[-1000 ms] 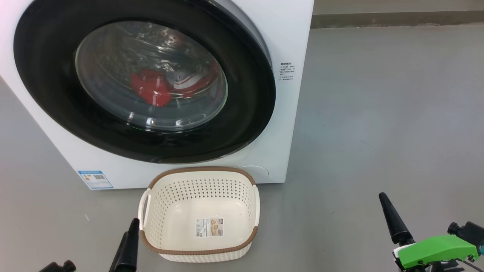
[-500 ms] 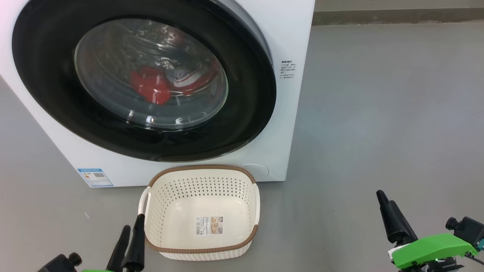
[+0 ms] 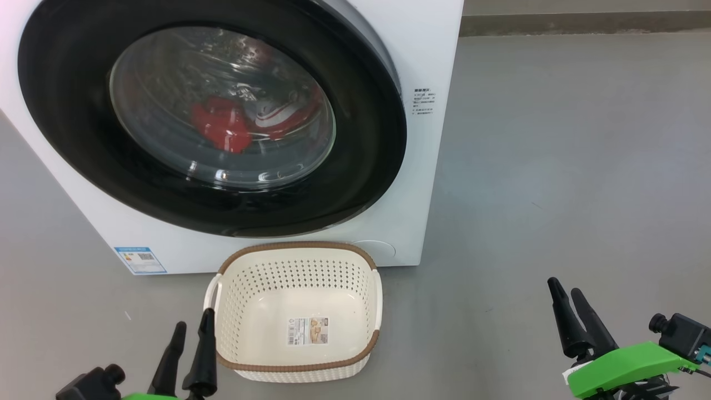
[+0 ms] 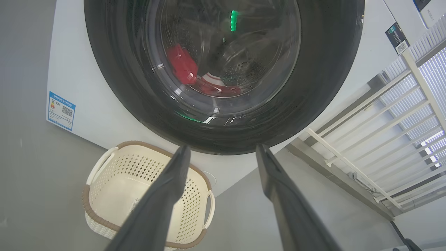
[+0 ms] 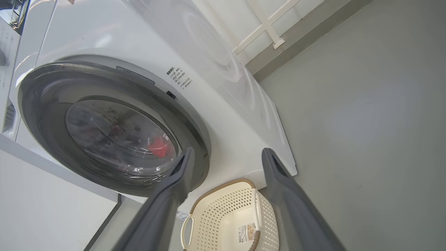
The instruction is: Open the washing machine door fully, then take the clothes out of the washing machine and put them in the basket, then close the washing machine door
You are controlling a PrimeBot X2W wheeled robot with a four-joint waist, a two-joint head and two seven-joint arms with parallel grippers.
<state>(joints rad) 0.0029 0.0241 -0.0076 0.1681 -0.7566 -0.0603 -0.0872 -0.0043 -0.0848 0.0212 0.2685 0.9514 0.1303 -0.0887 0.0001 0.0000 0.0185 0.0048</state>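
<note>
- Head: door (image 3: 66, 111) shut on washer (image 3: 427, 55), clothes (image 3: 222, 125) behind its glass; basket (image 3: 294, 246) on floor just in front. Left claw (image 3: 194, 319) beside basket, right claw (image 3: 563, 286) well apart; both spread.
- Left wrist: left claw (image 4: 223, 148) spread, tips clear of door's (image 4: 115, 69) lower rim.
- Right wrist: right claw (image 5: 227, 151) spread, basket (image 5: 223, 209) seen between fingers.

The white front-loading washing machine (image 3: 430, 50) is sitting on the grey floor, its glossy black round door (image 3: 366, 166) lying closed against the front. Behind the bulging glass, red clothes (image 3: 222, 129) with white trim are resting toward six o'clock. The cream perforated basket (image 3: 294, 266) is standing upright at the door's six o'clock, its sticker showing on the base.
</note>
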